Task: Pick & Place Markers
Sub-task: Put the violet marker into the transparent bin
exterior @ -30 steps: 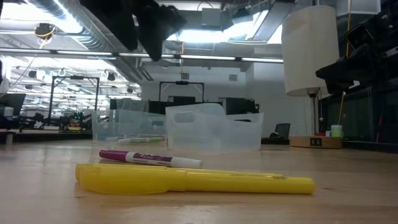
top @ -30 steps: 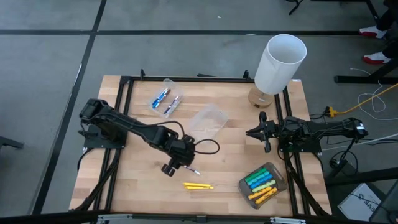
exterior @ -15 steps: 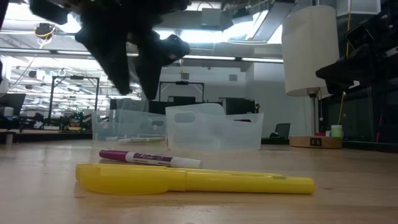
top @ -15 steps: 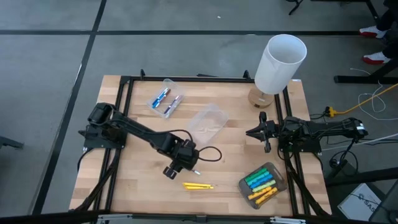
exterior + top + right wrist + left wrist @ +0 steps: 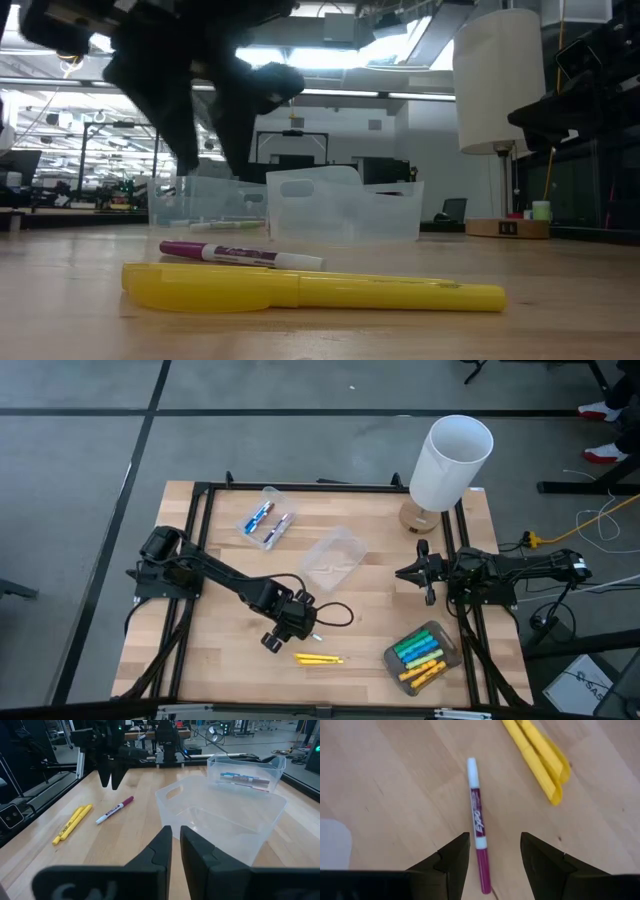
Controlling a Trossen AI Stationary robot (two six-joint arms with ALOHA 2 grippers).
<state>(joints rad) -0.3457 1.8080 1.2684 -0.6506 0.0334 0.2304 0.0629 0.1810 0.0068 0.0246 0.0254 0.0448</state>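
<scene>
A maroon-capped white marker [image 5: 478, 822] lies flat on the wooden table, with two yellow markers [image 5: 538, 761] side by side nearer the table's front edge. My left gripper [image 5: 495, 851] hangs open above the maroon marker's capped end, pointing steeply down, one finger on either side and clear of it. The low view shows its fingertips [image 5: 205, 150] well above the marker [image 5: 240, 254]. My right gripper [image 5: 176, 845] waits at the table's right edge [image 5: 420, 573], level, fingers shut on nothing.
An empty clear tub [image 5: 333, 555] stands mid-table. A second tub [image 5: 265, 520] at the far left holds two markers. A third [image 5: 420, 655] at the near right holds yellow, green and blue markers. A white lamp [image 5: 450, 455] stands at the far right corner.
My left gripper has sunk toward the maroon marker and drifted slightly toward the table's near edge, still open. The markers have not moved.
</scene>
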